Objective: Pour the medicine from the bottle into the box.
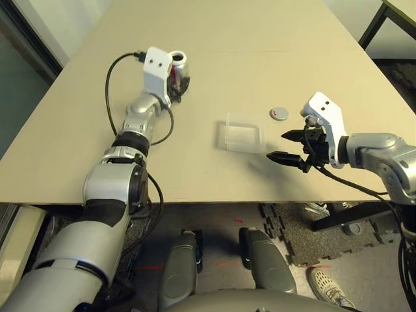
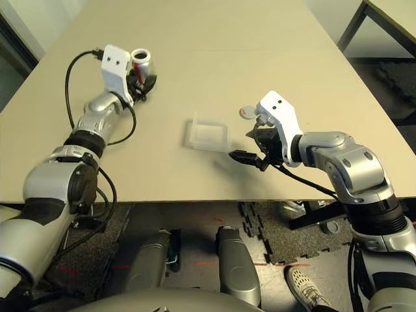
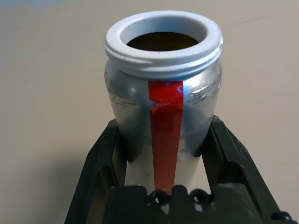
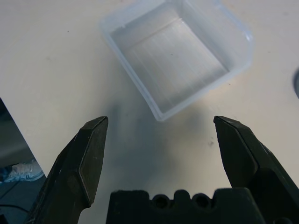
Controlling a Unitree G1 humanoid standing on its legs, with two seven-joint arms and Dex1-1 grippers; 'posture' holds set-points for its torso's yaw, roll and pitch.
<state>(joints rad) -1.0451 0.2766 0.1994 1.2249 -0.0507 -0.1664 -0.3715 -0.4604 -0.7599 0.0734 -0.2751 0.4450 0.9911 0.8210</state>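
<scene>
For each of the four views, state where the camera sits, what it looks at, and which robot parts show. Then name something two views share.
Left eye: head, looking down at the table; both silver forearms.
Right eye: same scene, same arms.
Left wrist: behind the left gripper, shut on the bottle, uncapped.
Right wrist: behind the open right gripper, facing the box.
Shared: the box shows in the head and right wrist views.

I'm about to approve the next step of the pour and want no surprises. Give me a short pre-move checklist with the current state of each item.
1. Bottle clamped between the left gripper fingers: ok.
2. Bottle mouth uncapped and upright: ok; loose cap lies on the table.
3. Box flat, opening upward: ok.
4. Bottle above the box: not ok; it stands well off to the robot's left.
5. Right gripper open beside the box, not touching it: ok.
6. Medicine in box: cannot tell; looks empty.
</scene>
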